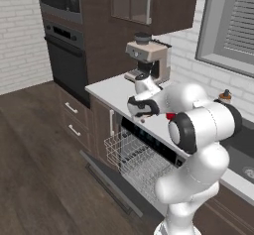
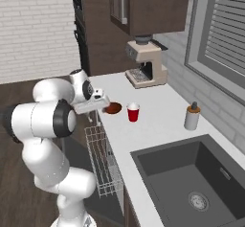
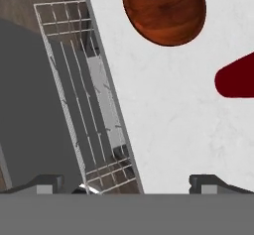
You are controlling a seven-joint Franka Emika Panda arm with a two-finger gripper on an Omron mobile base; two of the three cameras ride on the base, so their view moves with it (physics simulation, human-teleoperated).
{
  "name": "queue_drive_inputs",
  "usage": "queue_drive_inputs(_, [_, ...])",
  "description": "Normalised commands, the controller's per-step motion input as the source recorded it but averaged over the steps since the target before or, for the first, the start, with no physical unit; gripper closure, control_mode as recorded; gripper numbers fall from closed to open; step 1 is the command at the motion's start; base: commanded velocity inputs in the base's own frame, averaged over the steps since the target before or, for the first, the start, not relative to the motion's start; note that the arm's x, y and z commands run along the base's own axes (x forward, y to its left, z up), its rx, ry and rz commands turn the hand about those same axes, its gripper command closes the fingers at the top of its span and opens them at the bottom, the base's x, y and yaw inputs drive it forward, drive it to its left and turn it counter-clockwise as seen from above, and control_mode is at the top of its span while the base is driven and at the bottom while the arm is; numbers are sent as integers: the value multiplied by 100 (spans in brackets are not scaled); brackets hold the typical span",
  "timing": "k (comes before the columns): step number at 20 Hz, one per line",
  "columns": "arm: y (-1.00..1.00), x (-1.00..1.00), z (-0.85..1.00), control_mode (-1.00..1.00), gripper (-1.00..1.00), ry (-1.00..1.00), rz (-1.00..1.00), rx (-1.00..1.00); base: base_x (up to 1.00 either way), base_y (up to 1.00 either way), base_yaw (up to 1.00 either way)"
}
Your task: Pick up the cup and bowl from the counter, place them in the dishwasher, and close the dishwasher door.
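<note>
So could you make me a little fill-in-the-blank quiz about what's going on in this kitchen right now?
1. The red cup stands on the ____.
2. The gripper is ____, holding nothing.
3. The dishwasher's wire rack is pulled ____.
4. The wooden bowl sits on the counter beside the ____.

Missing words: counter; open; out; cup

I see a beige coffee machine [image 2: 145, 64] standing at the back wall, a grey soap dispenser [image 2: 192, 116] near the dark sink [image 2: 191, 183], and a black wall oven [image 1: 67, 60].
</note>
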Motion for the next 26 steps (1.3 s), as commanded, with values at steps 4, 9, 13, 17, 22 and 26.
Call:
queue_drive_inputs(4, [0, 29, -35, -100, -100, 0, 0, 0, 0, 0, 0])
queue_drive_inputs(9, [0, 13, -8, -100, -100, -1, 0, 0, 0, 0, 0])
queue_drive_inputs(13, [0, 26, 0, -100, -100, -2, 0, 0, 0, 0, 0])
queue_drive_inputs(17, [0, 44, 0, -100, -100, -1, 2, 0, 0, 0, 0])
queue_drive_inputs(22, [6, 44, 0, -100, -100, -3, 3, 0, 0, 0, 0])
queue_drive_inputs(26, [12, 43, -1, -100, -100, -2, 1, 0, 0, 0, 0])
